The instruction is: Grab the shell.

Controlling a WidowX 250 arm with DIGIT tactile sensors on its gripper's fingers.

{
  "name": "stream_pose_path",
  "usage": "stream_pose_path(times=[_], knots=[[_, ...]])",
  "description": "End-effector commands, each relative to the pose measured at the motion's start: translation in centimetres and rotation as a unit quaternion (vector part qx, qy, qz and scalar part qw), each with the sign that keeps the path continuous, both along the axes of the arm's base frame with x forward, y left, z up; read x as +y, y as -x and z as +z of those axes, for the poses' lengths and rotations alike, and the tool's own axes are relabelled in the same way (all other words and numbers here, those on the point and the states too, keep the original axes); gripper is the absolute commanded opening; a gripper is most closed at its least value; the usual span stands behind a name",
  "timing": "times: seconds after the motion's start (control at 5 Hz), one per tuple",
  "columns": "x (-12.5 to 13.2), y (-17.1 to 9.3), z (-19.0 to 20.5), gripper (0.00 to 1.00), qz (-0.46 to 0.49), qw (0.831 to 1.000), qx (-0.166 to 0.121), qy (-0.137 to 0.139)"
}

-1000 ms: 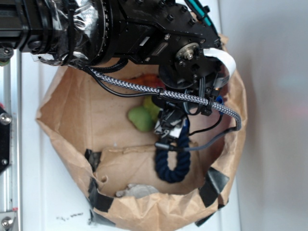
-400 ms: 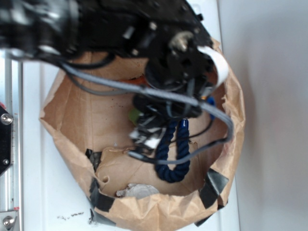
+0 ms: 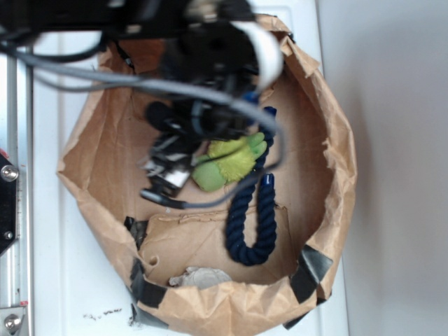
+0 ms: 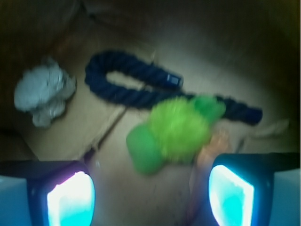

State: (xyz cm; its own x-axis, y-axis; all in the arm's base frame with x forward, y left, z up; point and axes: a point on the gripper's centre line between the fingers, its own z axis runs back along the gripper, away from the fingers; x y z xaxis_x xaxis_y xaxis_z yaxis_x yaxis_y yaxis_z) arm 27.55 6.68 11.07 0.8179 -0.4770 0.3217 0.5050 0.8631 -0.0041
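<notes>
Nothing was grabbed yet. From the exterior view, the blurred pincer hung inside the paper bag at nine o'clock of the green plush toy; no shell showed. From the wrist view, the pincer stood wide, empty; the shell lay by its right finger, at five o'clock of the toy.

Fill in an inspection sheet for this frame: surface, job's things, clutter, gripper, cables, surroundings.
Surface: brown paper bag lying open, cardboard floor, black tape at its lower rim.
Job's things: shell, only an orange sliver behind the green plush toy, by the right finger; hidden in the exterior view.
Clutter: green plush toy lying over the navy rope; grey-white lumpy object at the bag's edge.
Gripper: gripper open, empty, above the floor; blurred.
Cables: grey cables trailing from the arm over the bag.
Surroundings: white table, metal rail on the left.
</notes>
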Motion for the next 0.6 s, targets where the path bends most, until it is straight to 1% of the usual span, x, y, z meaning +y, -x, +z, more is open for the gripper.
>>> stream_pose_path(times=[0.0,0.2,0.4], knots=[[1.7,0.2,-1.2,1.00,0.013,0.999,-0.031,-0.027],[1.8,-0.3,-2.3,1.00,0.018,0.998,-0.036,-0.039],[2.0,-0.6,-3.5,1.00,0.012,0.999,-0.033,-0.029]])
